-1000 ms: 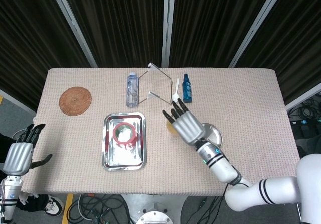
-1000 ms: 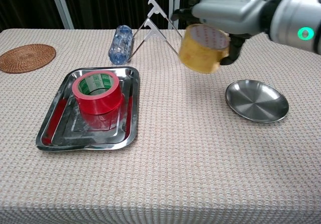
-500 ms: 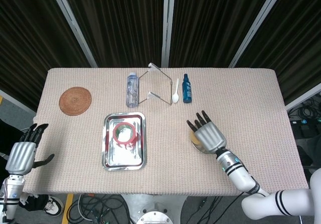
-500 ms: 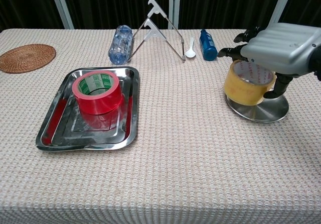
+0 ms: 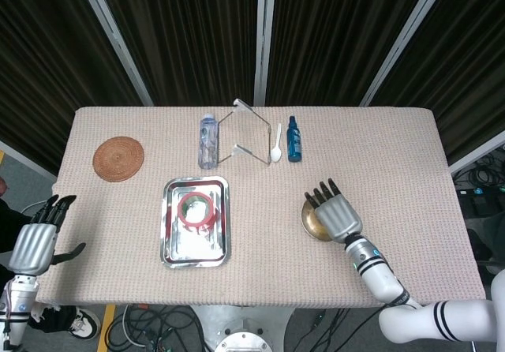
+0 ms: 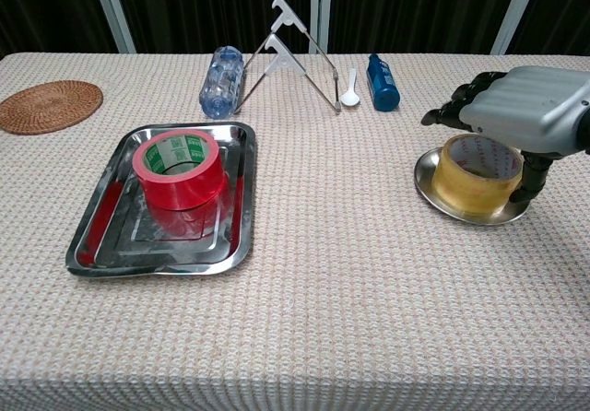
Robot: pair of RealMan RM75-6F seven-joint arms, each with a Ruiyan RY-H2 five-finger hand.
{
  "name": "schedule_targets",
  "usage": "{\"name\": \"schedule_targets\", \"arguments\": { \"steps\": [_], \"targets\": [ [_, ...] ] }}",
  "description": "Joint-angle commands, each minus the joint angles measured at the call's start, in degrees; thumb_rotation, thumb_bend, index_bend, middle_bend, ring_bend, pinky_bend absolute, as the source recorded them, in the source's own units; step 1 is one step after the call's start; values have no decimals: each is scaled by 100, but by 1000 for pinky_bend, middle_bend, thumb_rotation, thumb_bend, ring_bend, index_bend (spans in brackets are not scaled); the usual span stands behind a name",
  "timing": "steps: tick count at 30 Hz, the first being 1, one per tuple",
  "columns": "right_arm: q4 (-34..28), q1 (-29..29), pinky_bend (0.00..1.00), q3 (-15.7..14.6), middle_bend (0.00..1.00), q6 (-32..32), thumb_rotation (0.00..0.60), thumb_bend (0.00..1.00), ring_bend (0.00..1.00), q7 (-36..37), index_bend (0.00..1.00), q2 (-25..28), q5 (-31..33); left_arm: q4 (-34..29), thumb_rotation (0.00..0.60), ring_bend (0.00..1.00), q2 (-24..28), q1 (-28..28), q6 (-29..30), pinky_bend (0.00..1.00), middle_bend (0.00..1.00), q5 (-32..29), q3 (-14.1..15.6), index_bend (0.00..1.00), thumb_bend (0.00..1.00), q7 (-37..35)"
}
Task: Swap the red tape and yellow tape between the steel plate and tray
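the yellow tape [image 6: 477, 173] sits in the steel plate [image 6: 430, 187] at the right of the table, and the right hand [image 6: 516, 110] arches over it, fingers stretched out open above the roll; whether they actually press on it cannot be told. the left hand [image 5: 34, 242] hangs off the near left edge, fingers apart, holding nothing. the red tape [image 6: 179, 167] lies in the tray [image 6: 103, 245] at the left. judged from this, the step in hand is setting the yellow roll on the plate; next the right hand must lift clear
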Motion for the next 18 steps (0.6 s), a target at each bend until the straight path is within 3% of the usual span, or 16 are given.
{"name": "schedule_targets", "arguments": {
  "steps": [1,4,8,11,14,16,18],
  "targets": [
    [-480,-331,0,-3,0,450,600,0,0,347,0,423,-472,-20,600,15,17,11,23,196,83,-19,-19,63,150,46],
    [-828,-840,0,-111,0,1073,600,0,0,961,0,763,-1103,-71,600,14,38,41,66,196,83,-63,-46,64,150,118],
    [-683,-1995,0,-583,0,2145,600,0,0,2570,0,1057,-2304,-31,600,14,36,94,263,193,83,-47,-94,64,147,534],
    [-30,-2869,0,-822,0,2796,600,0,0,3808,0,974,-2678,-32,600,15,41,105,289,186,83,-20,-75,65,145,824],
    [834,-3711,0,-805,0,3269,600,0,0,5015,0,578,-2604,-103,600,15,54,109,268,184,83,19,-33,68,143,865],
    [1422,-4051,0,-710,0,3300,600,0,0,5754,0,295,-2533,-122,600,15,43,112,269,182,83,44,-16,68,142,862],
    [1987,-4148,0,-605,0,3053,600,0,0,6033,0,144,-2471,-149,600,15,29,107,250,179,83,81,10,68,140,810]
  ]
}}
